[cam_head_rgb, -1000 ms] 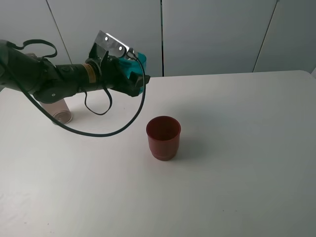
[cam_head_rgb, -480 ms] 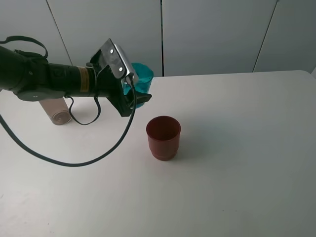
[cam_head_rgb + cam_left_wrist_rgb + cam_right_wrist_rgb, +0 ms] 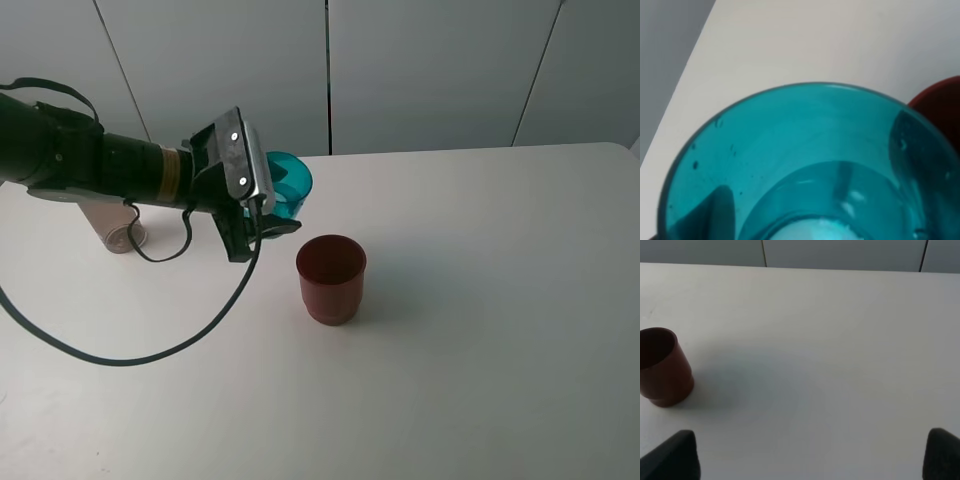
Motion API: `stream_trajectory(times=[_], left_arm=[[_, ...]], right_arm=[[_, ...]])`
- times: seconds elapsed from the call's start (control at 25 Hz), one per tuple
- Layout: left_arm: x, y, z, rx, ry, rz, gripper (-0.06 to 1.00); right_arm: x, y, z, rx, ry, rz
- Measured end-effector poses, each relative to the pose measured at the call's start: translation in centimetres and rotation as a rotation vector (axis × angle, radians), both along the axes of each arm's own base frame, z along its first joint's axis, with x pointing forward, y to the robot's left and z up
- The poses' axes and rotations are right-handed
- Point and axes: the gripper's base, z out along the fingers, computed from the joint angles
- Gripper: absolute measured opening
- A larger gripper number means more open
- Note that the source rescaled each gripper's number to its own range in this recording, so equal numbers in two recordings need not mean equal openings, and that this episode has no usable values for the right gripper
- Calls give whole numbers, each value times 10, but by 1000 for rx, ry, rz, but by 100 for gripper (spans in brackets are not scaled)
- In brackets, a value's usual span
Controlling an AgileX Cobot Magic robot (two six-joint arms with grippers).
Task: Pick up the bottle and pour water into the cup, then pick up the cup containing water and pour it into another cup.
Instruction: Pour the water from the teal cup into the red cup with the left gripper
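Note:
My left gripper (image 3: 272, 207) is shut on the teal cup (image 3: 289, 180) and holds it in the air, tilted with its mouth to the right, just up and left of the dark red cup (image 3: 331, 277). The teal cup fills the left wrist view (image 3: 805, 165), with some water showing low inside it, and the red cup's rim (image 3: 942, 100) lies at that view's edge. The red cup stands upright at mid-table and also shows in the right wrist view (image 3: 660, 365). The bottle (image 3: 112, 226) stands at far left, mostly hidden behind my left arm. My right gripper (image 3: 806, 454) is open and empty.
The white table (image 3: 480, 300) stretches bare to the right of the red cup. A black cable (image 3: 150, 355) loops down from my left arm over the table's left part. A grey panelled wall (image 3: 430, 70) runs along the table's far edge.
My left gripper has carried the teal cup right and down toward the red cup, and has turned so that the cup's mouth tilts toward it. The red cup and the bottle have not moved.

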Motion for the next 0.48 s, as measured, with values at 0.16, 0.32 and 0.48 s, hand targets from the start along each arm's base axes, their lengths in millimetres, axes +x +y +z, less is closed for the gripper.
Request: stream_trajectory(times=[0.16,0.32,0.48], left_arm=[[-4,-5,-4,85,-45,-44,34],[-5,-6,-8,177,-82,-57,33],[-8,-10,-9,209,-90,-61,33]], right_arm=[[0,0,0,0,0,0],[0,0,0,0,0,0],[0,0,0,0,0,0]])
